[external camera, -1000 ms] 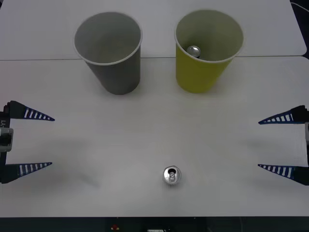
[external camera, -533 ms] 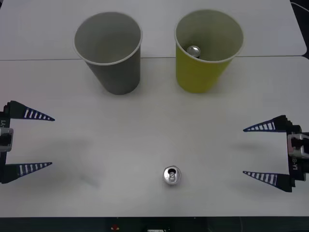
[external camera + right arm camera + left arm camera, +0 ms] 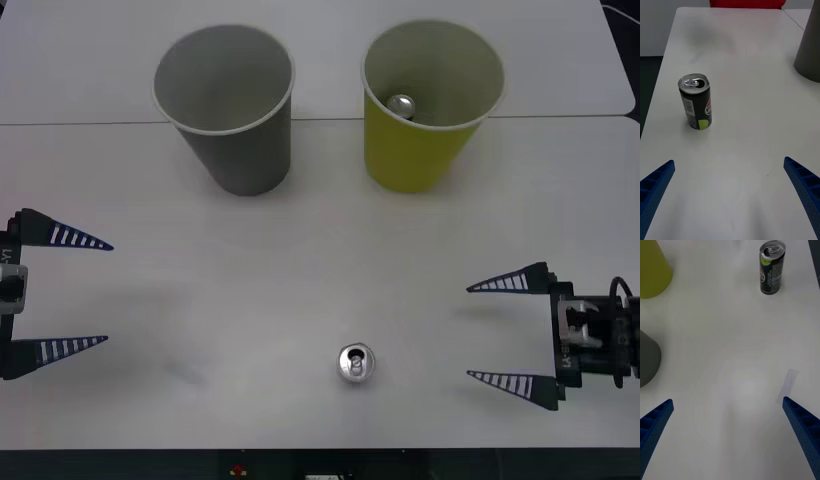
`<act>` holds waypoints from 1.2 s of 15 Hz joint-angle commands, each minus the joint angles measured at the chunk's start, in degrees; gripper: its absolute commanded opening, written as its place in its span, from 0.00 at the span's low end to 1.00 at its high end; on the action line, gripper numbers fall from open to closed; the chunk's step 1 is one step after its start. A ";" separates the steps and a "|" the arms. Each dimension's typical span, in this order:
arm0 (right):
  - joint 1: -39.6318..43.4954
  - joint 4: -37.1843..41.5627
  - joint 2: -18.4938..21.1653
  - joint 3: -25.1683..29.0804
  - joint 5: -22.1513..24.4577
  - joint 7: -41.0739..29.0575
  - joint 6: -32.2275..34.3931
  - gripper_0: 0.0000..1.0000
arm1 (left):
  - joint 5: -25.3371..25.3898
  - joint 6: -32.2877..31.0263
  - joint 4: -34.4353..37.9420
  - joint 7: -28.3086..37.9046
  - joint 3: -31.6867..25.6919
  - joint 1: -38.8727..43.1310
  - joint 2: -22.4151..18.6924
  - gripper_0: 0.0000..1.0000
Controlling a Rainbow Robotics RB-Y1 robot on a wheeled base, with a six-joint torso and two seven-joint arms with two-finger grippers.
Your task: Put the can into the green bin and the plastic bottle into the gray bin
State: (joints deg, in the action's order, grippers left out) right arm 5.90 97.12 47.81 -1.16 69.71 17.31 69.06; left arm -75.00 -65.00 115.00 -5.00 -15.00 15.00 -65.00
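The can (image 3: 356,363) stands upright near the front edge of the white desk (image 3: 300,270). It is small, round, smooth metal, likely light and a bit slippery, so grip its dark sides at the middle. The right claw (image 3: 505,336) is wide apart beside it. The left claw (image 3: 85,293) waits apart, far off. The green bin (image 3: 430,105) already holds another can (image 3: 401,105); the gray bin (image 3: 226,105) is beside it.

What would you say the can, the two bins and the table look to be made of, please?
The can looks like metal: a shiny silver top with a pull tab above a glossy dark printed body. The green bin and gray bin look like matte paper or thin plastic, with pale rolled rims; I cannot tell which. The table looks like smooth white laminate.
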 commanded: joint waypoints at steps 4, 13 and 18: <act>-3.88 -8.52 -8.70 -1.74 -0.01 1.76 6.09 1.00 | 0.00 0.00 0.00 0.00 0.00 0.00 0.00 1.00; -6.25 -16.17 -16.08 -7.71 0.07 6.06 4.42 1.00 | 0.00 0.00 0.00 0.00 0.00 0.00 0.00 1.00; -8.36 -21.18 -20.22 -10.44 0.07 8.79 3.10 1.00 | 0.00 0.00 0.00 0.00 0.00 0.00 0.00 1.00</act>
State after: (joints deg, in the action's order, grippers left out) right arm -2.11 76.65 28.16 -11.12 69.77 25.72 72.42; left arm -75.00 -65.00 115.00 -5.00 -15.00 15.00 -65.00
